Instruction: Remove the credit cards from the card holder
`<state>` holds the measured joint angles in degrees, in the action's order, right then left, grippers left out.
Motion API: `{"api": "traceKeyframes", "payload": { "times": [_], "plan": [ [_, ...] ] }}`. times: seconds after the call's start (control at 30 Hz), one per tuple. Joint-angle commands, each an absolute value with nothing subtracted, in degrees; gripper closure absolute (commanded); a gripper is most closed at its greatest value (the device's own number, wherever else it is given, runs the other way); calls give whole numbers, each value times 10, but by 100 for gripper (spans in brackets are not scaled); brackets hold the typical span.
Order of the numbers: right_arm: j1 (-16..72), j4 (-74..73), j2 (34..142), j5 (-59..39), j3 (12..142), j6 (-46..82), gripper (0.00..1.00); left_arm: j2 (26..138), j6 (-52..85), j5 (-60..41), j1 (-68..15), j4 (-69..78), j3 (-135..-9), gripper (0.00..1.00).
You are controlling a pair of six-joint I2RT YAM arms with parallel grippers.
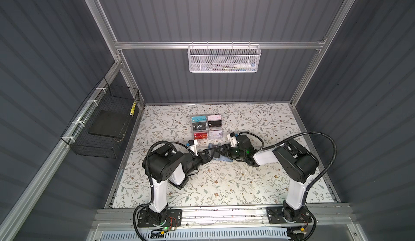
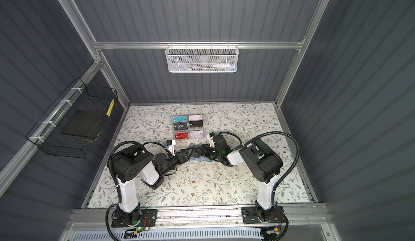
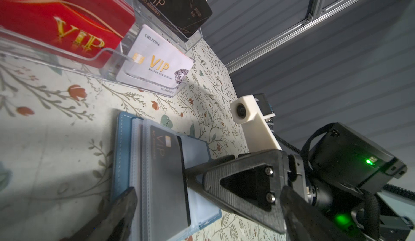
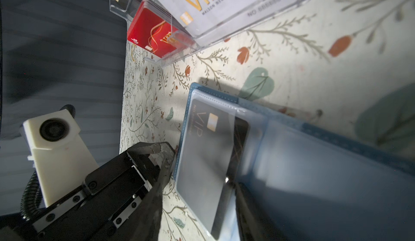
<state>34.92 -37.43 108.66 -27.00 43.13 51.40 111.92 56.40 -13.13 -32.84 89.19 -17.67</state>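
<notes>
The left gripper [image 1: 207, 155] gapes wide, left of the card holder [image 3: 121, 152]; the right gripper [image 1: 221, 153] flanks its black credit card [image 3: 166, 179]. It is not pinching the card.

Floral-print table [image 1: 224, 183]: open blue card holder [image 3: 122, 152] flat mid-table; clear card rack [image 3: 67, 62] behind.

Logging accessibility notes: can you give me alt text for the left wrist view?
A black VIP card sticks partway out of a translucent sleeve in the open blue card holder, with the right end effector at its exposed edge. Beyond it, on the floral table, a clear rack holds more VIP cards.
</notes>
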Motion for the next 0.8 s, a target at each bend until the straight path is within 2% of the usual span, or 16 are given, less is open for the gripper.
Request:
{"api": "traceKeyframes", "payload": {
  "times": [0.0, 0.37, 0.77],
  "plan": [
    [352, -378, 1104, -266, 430, 520, 48, 1136, 557, -123, -322, 682, -165, 0],
    [353, -413, 1115, -267, 428, 543, 51, 1110, 557, -134, -322, 581, -200, 0],
    [352, -491, 1148, -275, 418, 594, 56, 1187, 618, -139, -323, 699, -183, 0]
  ]
}}
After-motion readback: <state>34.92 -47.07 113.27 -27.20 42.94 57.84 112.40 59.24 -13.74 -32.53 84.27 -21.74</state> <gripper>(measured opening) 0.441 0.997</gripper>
